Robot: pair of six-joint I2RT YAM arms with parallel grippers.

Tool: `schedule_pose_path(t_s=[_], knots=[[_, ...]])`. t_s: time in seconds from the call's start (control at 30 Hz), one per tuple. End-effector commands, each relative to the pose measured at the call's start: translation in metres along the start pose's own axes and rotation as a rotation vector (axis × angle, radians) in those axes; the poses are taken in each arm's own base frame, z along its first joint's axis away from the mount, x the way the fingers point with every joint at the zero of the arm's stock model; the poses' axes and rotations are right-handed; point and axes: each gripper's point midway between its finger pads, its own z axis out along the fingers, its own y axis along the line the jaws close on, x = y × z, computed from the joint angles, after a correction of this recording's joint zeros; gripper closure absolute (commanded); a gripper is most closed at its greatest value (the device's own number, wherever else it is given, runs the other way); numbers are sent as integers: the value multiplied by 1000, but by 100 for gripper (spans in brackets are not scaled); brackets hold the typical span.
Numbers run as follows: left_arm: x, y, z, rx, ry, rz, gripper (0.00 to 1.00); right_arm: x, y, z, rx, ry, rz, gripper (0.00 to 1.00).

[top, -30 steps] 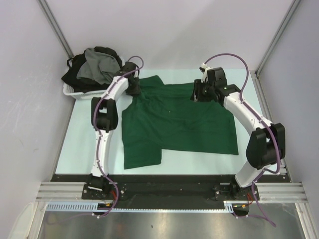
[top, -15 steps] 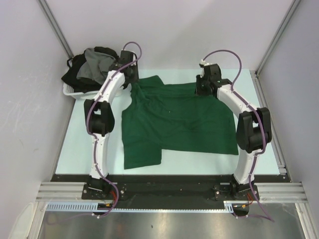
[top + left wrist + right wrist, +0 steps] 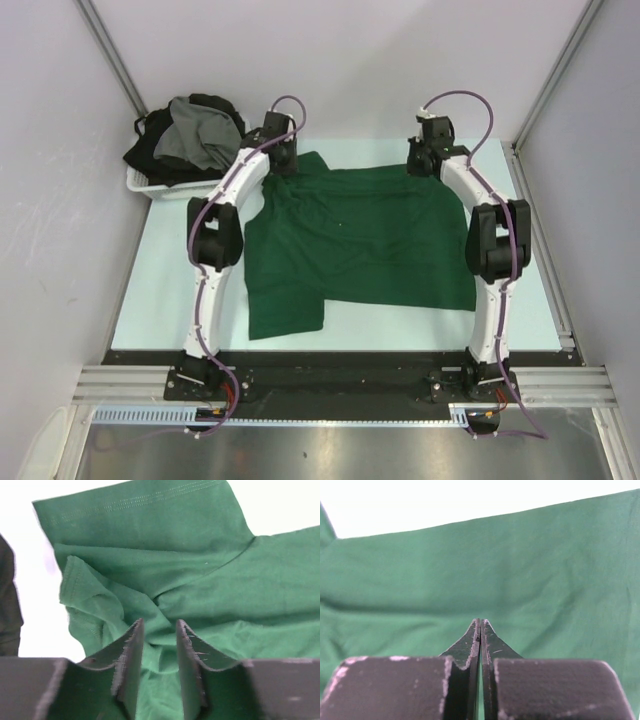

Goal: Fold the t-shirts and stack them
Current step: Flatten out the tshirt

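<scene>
Moved since a second ago: both arms have stretched out to the far edge of the green shirt (image 3: 360,240), and the right claw (image 3: 480,625), which was apart then, has come together.
Green shirt: it lies spread on the desk (image 3: 160,290) between the two arms, mostly flat. Its far-left corner is crumpled and one flap reaches nearer at the left.
Left claw (image 3: 159,630): the jaws stand apart over the crumpled corner with cloth showing in the gap. We see no pinch yet.
Right claw: the jaws are closed tight, tips above flat cloth a little inside the far hem. We cannot tell whether any cloth is caught between them.
Other shirts (image 3: 190,135): grey and black ones sit heaped in the white basket (image 3: 140,183) at the far-left corner, just beside the left arm.
Step in hand: we judge it to be taking the far edge at two points, ready to fold it toward the near side.
Doing it well: we would close the left claw on one layer near the hem, not on the whole bunch. We would check the right side truly holds cloth, then lift both ends together and level.
Risk: an empty right claw or a thick left grab would drag the fold crooked.
</scene>
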Motion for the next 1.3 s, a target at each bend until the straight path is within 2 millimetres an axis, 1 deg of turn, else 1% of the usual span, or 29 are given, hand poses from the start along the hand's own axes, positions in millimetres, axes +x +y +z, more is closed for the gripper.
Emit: schedule_pose_path(t_s=[0.0, 0.03, 0.07, 0.17, 0.23, 0.27, 0.33, 0.4, 0.43, 0.47, 0.53, 0.57, 0.7, 0.77, 0.83, 0.87, 0.93, 0.97, 1.0, 1.03, 1.07, 1.1, 1.17, 1.23, 1.27], knots=[[-14, -10, 11, 38, -51, -57, 71, -2, -5, 24, 7, 30, 57, 100], [-12, -13, 13, 42, -46, -64, 72, 3, -5, 27, 8, 55, 62, 100], [-9, -15, 15, 47, -36, -73, 73, 5, -4, 34, 1, 69, 68, 100], [-1, -20, 21, 54, -15, -75, 75, 18, -4, 43, -3, 116, 92, 100], [5, -21, 24, 52, -1, -71, 75, 20, -3, 43, -5, 134, 99, 100], [7, -26, 25, 77, 11, -69, 76, 23, -3, 45, -3, 141, 101, 100], [13, -26, 26, 76, 29, -66, 76, 28, -4, 46, -3, 159, 108, 100], [17, -24, 29, 71, 44, -59, 77, 34, -8, 50, 1, 176, 118, 100], [25, -23, 32, 67, 66, -57, 77, 36, -9, 51, 0, 184, 121, 100], [26, -24, 34, 71, 71, -54, 77, 39, -13, 54, 4, 194, 128, 100], [36, -22, 39, 67, 103, -57, 77, 42, -13, 56, -3, 208, 131, 100], [36, -23, 39, 69, 105, -57, 77, 41, -12, 56, -5, 210, 132, 100], [50, -22, 44, 71, 154, -71, 77, 45, -12, 60, -9, 227, 140, 100], [59, -22, 47, 71, 182, -84, 79, 43, -13, 60, -7, 223, 143, 100], [62, -21, 49, 64, 194, -93, 81, 47, -15, 63, -3, 233, 147, 100], [62, -21, 50, 63, 194, -97, 82, 43, -14, 64, -6, 226, 152, 100], [64, -16, 56, 48, 194, -106, 85, 48, -17, 68, -5, 238, 153, 100], [59, -15, 56, 46, 181, -113, 88, 44, -17, 71, -6, 229, 153, 100], [58, -13, 61, 42, 176, -124, 90, 45, -20, 73, 1, 232, 144, 100], [53, -9, 62, 40, 163, -139, 93, 51, -22, 79, 9, 244, 138, 100], [51, -7, 63, 41, 157, -151, 96, 45, -23, 80, 10, 229, 132, 100], [50, -4, 67, 38, 153, -171, 99, 46, -25, 82, 15, 233, 131, 100], [44, 3, 70, 39, 137, -203, 100, 50, -32, 89, 24, 238, 144, 100], [38, 11, 73, 38, 118, -235, 100, 44, -36, 93, 30, 224, 152, 100], [34, 13, 73, 42, 107, -243, 100, 48, -39, 99, 35, 230, 156, 100]])
